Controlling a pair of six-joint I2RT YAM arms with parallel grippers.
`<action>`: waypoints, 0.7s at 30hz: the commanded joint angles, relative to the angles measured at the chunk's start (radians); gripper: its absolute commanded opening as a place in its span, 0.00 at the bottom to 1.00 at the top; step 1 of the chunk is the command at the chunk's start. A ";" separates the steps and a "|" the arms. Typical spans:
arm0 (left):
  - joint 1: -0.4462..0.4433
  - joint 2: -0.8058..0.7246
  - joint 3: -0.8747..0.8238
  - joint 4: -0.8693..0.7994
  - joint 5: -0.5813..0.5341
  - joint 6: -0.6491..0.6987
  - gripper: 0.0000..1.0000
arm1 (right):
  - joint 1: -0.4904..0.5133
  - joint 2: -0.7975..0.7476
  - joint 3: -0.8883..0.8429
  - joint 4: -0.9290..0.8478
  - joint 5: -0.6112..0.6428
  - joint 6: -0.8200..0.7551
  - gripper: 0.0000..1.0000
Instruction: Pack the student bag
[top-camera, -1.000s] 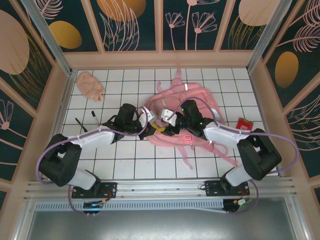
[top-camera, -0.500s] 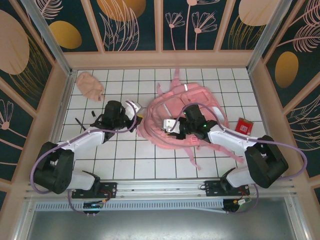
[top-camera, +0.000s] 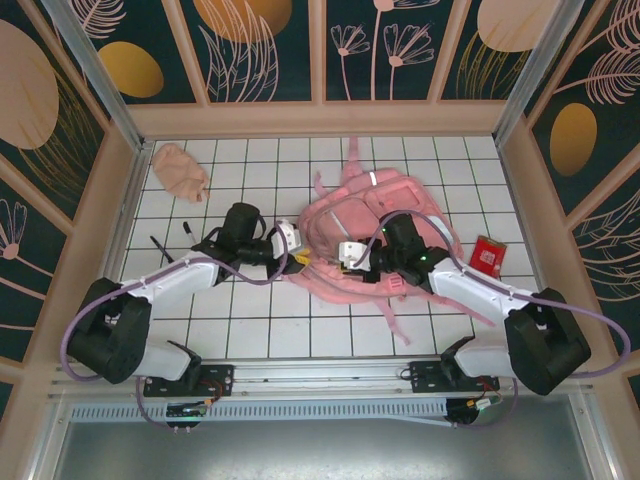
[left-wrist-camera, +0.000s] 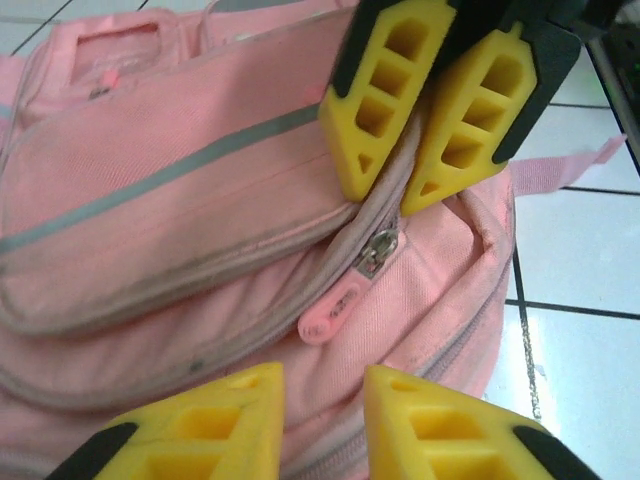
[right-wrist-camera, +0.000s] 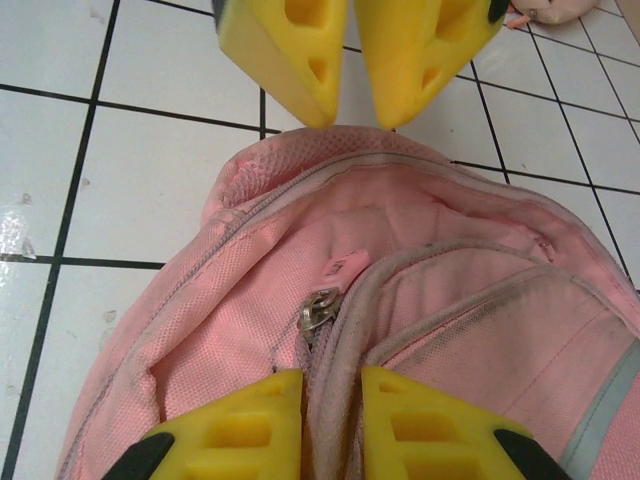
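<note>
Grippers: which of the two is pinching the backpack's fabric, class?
The right gripper: it is shut on a fold of the pink student bag by the zip. The left gripper hangs open at the bag's edge, holding nothing.

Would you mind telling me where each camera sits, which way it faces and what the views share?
Top external: above and behind the bases, looking down on the tiled table; both arms show, meeting at the student bag.
Left wrist: on the left arm, facing the bag's zip pull; left fingers at the bottom, right fingers opposite, pinching the bag.
Right wrist: facing back the other way; right fingers at the bottom, left fingers at the top.
Shared: both wrist views frame that zip pull.
</note>
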 joint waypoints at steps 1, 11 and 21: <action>-0.034 0.048 0.043 -0.046 0.017 0.163 0.22 | 0.005 -0.050 -0.004 0.063 -0.068 -0.002 0.00; -0.099 0.083 0.056 0.006 -0.090 0.253 0.27 | 0.011 -0.076 0.006 0.041 -0.058 -0.020 0.00; -0.120 0.045 -0.008 0.172 -0.238 0.186 0.36 | 0.018 -0.079 0.010 0.050 -0.068 -0.005 0.00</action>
